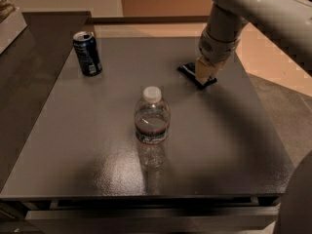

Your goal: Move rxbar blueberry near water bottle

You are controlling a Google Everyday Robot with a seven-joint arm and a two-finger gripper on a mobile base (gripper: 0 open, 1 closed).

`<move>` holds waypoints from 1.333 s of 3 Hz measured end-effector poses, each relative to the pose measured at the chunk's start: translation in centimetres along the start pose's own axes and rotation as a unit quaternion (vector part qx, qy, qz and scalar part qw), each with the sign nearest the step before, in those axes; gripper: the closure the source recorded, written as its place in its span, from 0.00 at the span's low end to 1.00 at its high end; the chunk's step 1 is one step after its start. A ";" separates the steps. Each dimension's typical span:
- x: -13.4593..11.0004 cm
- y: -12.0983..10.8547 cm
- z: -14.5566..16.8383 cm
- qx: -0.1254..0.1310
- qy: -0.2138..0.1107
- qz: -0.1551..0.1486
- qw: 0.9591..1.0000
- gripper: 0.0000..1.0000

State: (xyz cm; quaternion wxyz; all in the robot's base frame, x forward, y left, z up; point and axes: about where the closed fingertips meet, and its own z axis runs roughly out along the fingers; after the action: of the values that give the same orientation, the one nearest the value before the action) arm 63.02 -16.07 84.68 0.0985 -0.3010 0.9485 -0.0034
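The rxbar blueberry [187,70] is a dark flat bar lying on the grey table [97,130] at the back right. My gripper [205,73] is down on top of it and covers most of it. Only the bar's left end and a lower corner show. The water bottle [151,126], clear with a white cap and a dark label band, stands upright near the table's middle. It is well apart from the bar, to the front left of it.
A dark blue soda can [87,53] stands upright at the table's back left. A white box edge [9,23] sits on a counter at the far left. The table's right edge borders a tan floor [273,57].
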 end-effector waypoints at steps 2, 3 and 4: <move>2.6 4.1 -2.8 -0.037 -0.025 -0.069 0.997 1.00; 4.3 6.7 -4.0 -0.052 -0.025 -0.118 0.991 1.00; 6.5 9.2 -4.6 -0.068 -0.016 -0.164 0.984 1.00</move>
State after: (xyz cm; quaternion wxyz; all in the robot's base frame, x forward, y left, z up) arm 51.67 -12.49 87.41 0.0914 -0.4586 0.8825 0.0495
